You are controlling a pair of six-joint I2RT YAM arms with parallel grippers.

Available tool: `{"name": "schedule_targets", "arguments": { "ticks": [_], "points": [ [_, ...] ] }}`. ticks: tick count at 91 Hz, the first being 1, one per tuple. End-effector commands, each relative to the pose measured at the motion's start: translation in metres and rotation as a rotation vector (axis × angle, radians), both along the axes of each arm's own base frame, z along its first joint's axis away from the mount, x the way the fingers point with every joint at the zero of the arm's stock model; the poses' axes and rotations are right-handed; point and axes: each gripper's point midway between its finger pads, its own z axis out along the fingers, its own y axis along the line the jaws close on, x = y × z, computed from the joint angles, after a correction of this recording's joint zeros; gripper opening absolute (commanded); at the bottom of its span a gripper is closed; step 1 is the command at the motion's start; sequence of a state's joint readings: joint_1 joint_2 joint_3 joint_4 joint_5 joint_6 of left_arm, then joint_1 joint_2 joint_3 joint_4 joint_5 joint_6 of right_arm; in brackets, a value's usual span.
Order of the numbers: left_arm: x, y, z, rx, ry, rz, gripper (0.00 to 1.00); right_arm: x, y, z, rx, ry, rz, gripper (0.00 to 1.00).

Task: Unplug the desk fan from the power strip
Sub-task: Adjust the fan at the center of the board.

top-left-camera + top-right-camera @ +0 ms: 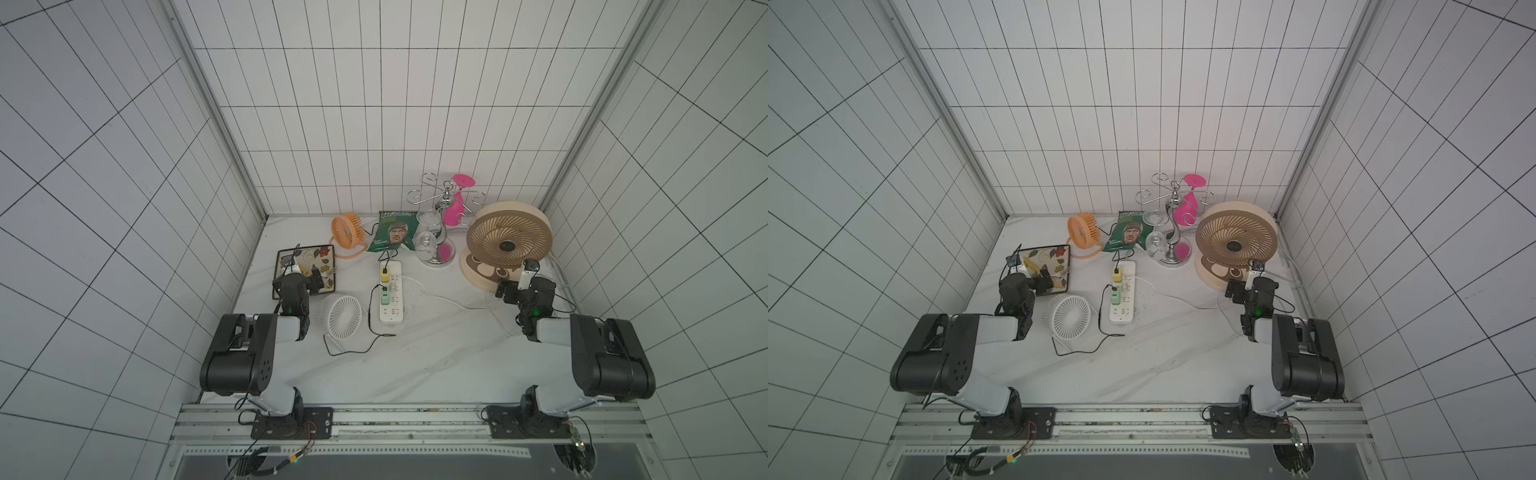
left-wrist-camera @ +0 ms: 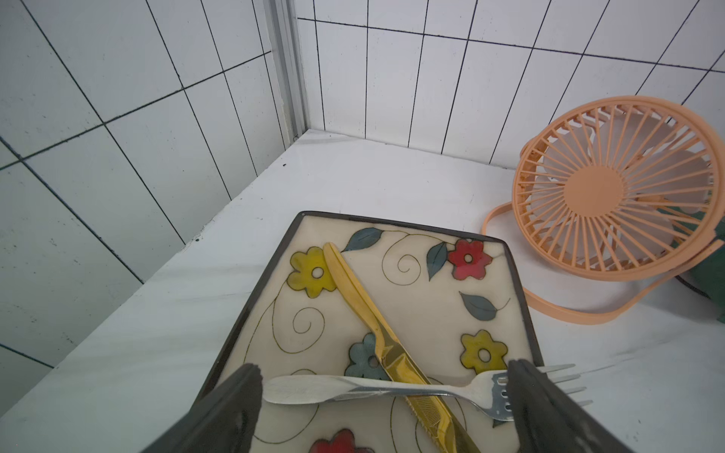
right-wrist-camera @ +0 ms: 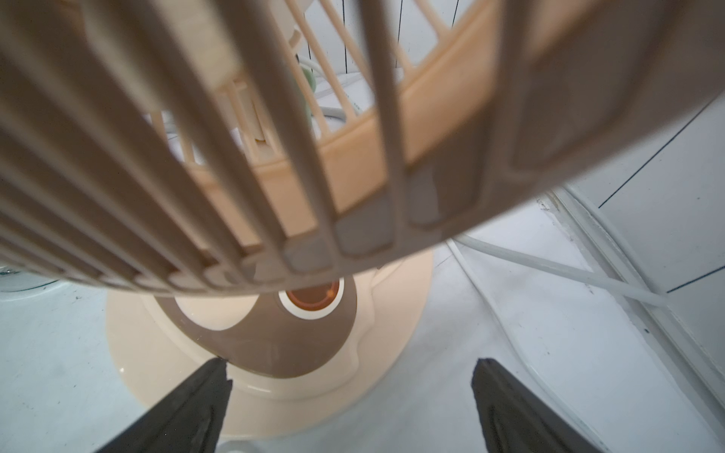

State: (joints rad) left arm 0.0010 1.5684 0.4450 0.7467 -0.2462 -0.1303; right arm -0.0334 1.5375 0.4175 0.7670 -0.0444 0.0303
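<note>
The power strip (image 1: 392, 318), plugs (image 1: 385, 272) seated, is laid at the centre of the desk (image 1: 415, 365), apparently for access from either side; the left hand (image 2: 384, 368) is held released over the plate (image 2: 427, 321), the right hand (image 3: 351, 362) likewise before the beige fan (image 3: 298, 345).

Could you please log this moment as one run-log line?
left gripper open, above plate | right gripper open, by beige fan | power strip: yellow plug, green plug seated
</note>
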Motion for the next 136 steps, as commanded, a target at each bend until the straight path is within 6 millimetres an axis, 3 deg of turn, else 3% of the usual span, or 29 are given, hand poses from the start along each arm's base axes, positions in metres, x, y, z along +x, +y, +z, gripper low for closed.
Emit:
{"name": "schedule_targets", "arguments": {
  "ticks": [1,63,78,84,92,103,125,136],
  "points": [
    [0.003,-0.002,0.010,0.009,-0.030,-0.008,0.99,0.008,-0.005,0.014,-0.005,-0.046,-0.016,0.99],
    [0.003,-0.001,0.010,0.007,-0.030,-0.007,0.98,0.008,-0.005,0.014,-0.005,-0.045,-0.017,0.99],
    [0.000,0.004,0.020,0.010,-0.039,0.033,0.98,0.009,-0.005,0.016,-0.005,-0.033,-0.015,0.99],
    [-0.001,0.004,0.032,0.010,-0.035,0.034,0.98,0.009,0.001,0.026,-0.002,0.028,0.022,0.99],
    [-0.004,0.006,0.048,0.009,-0.033,0.047,0.98,0.004,0.023,0.047,0.000,0.048,0.165,0.99],
    [-0.010,0.006,0.072,-0.003,-0.070,0.054,0.99,-0.009,0.032,0.083,0.023,-0.049,0.202,0.99],
    [-0.016,-0.001,0.118,-0.085,-0.116,0.032,0.98,-0.049,0.008,0.138,0.109,-0.293,0.013,0.99],
    [-0.018,-0.005,0.135,-0.175,-0.117,0.027,0.98,-0.082,-0.036,0.132,0.248,-0.226,-0.321,0.99]
  ]
}}
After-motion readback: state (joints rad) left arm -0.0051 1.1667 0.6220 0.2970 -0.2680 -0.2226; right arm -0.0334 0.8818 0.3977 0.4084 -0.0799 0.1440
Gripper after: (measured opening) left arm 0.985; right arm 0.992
